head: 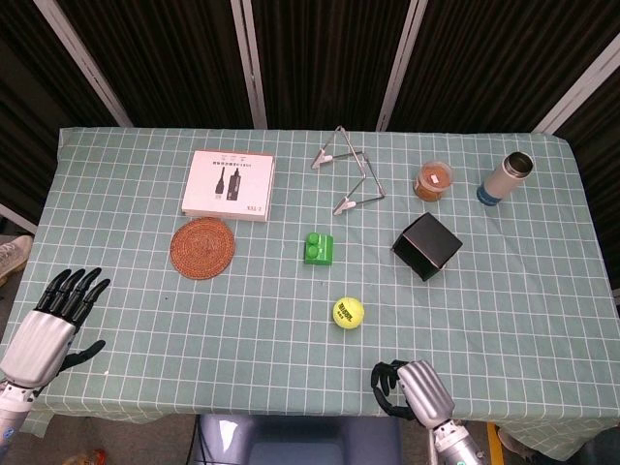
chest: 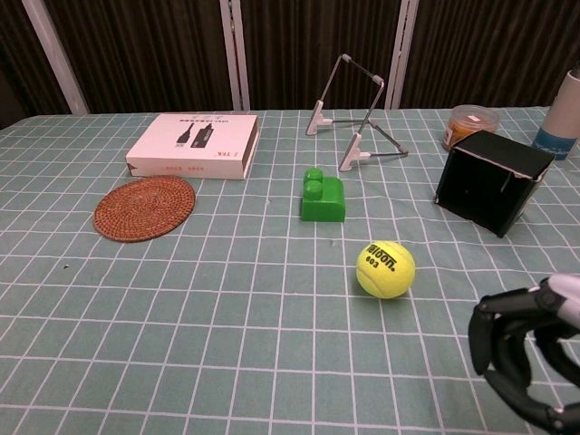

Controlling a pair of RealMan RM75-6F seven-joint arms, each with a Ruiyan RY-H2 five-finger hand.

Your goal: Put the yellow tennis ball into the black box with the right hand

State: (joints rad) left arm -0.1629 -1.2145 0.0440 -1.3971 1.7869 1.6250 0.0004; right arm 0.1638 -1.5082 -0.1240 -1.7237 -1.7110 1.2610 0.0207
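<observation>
The yellow tennis ball [head: 348, 312] [chest: 385, 269] lies on the green checked cloth near the front middle. The black box [head: 427, 245] [chest: 492, 181] stands behind it to the right, tipped, with its opening facing the front. My right hand [head: 412, 389] [chest: 530, 349] hovers at the front edge, just right of and nearer than the ball, not touching it. Its fingers are curved and apart, with nothing in them. My left hand [head: 53, 325] hangs at the left front corner with its fingers spread, and the chest view does not show it.
A green toy brick [head: 318, 249] sits just behind the ball. Further back are a woven coaster [head: 203, 247], a white carton [head: 228, 184], a wire stand [head: 347, 174], a small jar [head: 434, 179] and a metal bottle [head: 506, 177].
</observation>
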